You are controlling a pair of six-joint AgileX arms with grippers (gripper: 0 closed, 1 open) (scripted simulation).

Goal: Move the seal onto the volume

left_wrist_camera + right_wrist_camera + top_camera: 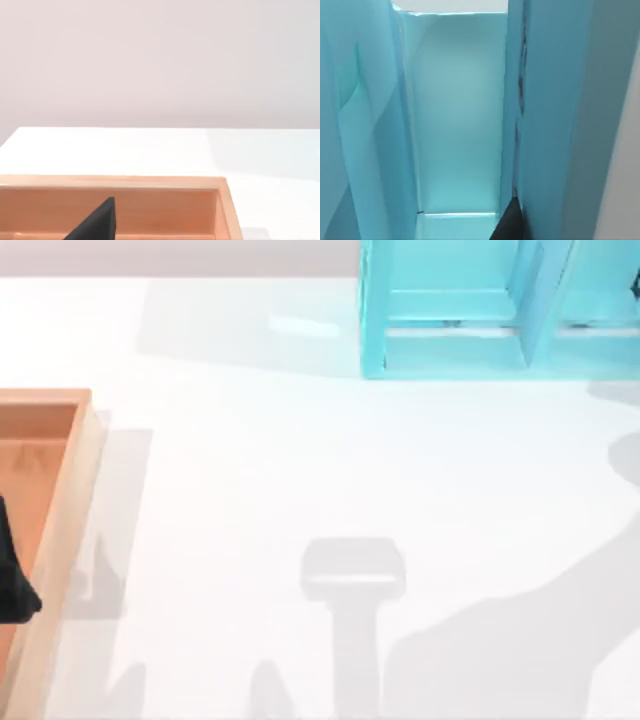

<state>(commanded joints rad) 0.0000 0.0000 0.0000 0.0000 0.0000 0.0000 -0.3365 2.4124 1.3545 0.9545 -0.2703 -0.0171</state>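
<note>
- The left gripper [12, 585] sits at the top view's left edge, over the wooden tray [62, 540]; whether its fingers are parted, I cannot tell.
- The right wrist view faces into the light-cyan shelf unit [470, 310], upper right of the top view.
- I cannot place the seal or the volume anywhere on the white table [300, 470].
- Risk: a blind reach could knock the shelf or tray wall.

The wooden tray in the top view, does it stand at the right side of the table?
No, the wooden tray stands at the table's left edge.
</note>
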